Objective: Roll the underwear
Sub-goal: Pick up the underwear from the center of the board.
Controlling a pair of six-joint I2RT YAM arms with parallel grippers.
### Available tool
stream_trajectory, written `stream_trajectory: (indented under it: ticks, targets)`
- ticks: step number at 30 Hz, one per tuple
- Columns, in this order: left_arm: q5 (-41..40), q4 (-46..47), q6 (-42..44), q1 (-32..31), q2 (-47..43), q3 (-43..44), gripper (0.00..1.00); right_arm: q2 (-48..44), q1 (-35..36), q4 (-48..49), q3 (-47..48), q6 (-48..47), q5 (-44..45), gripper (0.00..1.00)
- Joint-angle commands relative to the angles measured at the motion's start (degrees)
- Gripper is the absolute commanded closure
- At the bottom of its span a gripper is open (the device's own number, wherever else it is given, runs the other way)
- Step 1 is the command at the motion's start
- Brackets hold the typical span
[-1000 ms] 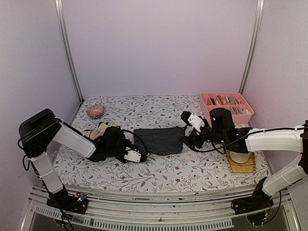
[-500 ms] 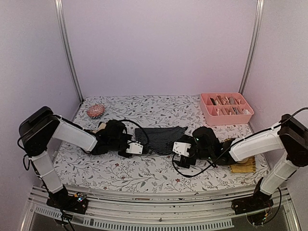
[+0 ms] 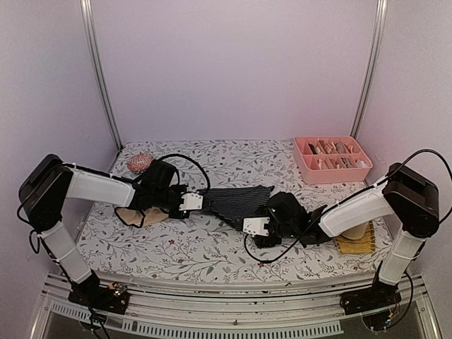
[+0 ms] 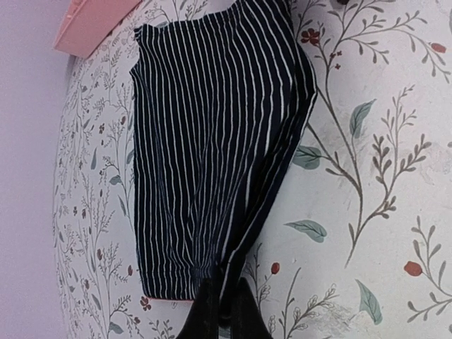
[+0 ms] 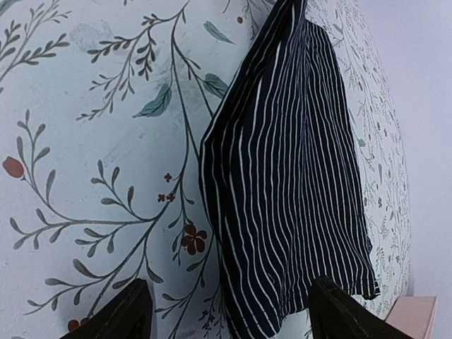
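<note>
The dark navy striped underwear (image 3: 236,199) lies at mid-table with its left near corner lifted, its front edge folded under and slanting. My left gripper (image 3: 193,202) is shut on its left near corner; in the left wrist view the closed fingertips (image 4: 224,314) pinch the folded edge of the cloth (image 4: 212,141). My right gripper (image 3: 252,226) is open at the cloth's front right edge; in the right wrist view its spread fingers (image 5: 116,316) straddle the near end of the striped cloth (image 5: 296,176), touching nothing. The beige underwear with black edging (image 3: 138,215) lies crumpled under my left arm.
A round reddish-pink hairbrush (image 3: 139,163) lies at the back left. A pink divided tray (image 3: 332,157) holding rolled items stands at the back right. A yellow mat with a beige object (image 3: 354,239) sits at the right, behind my right arm.
My left gripper closed on the navy cloth's corner and lifted it. My right gripper swung left and nearer, to the cloth's front edge. The cloth's front edge folded.
</note>
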Motion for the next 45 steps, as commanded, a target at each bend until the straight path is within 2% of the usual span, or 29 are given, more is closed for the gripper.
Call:
stream_trajectory:
  ticks: [1,6,16,22,31,34,41,45]
  targets:
    - [3.1,-3.6,-1.5,0.7,-1.3,2.2,1.0,2.4,0.7,-1.4,2.1,-2.2,3.3,0.22]
    - [3.8,-4.5,-1.9,1.2,-1.5,2.9,1.0,6.3,1.5,-2.2,5.9,-3.6,7.6,0.2]
    - [3.9,-3.7,-2.7,1.4,-1.4,2.5,1.0,14.6,5.5,-3.2,16.9,8.2,0.7,0.12]
    - [4.7,-3.9,-3.0,1.7,-2.0,2.7,1.0,19.9,6.5,2.8,18.0,13.1,8.1,0.12]
    - [5.6,-4.8,-2.1,2.2,-2.7,2.3,1.0,22.2,6.6,7.8,15.5,9.5,24.2,0.23]
    - [6.0,-5.1,-1.7,2.6,-3.1,2.2,1.0,22.2,6.4,8.0,14.8,7.9,26.9,0.26]
    - [6.1,-5.6,-1.3,3.0,-3.5,2.1,1.0,19.1,5.4,7.0,11.1,6.2,27.0,0.36]
    - [6.0,-5.7,-0.9,3.1,-3.9,1.7,1.0,16.3,4.5,4.0,9.0,5.8,24.6,0.47]
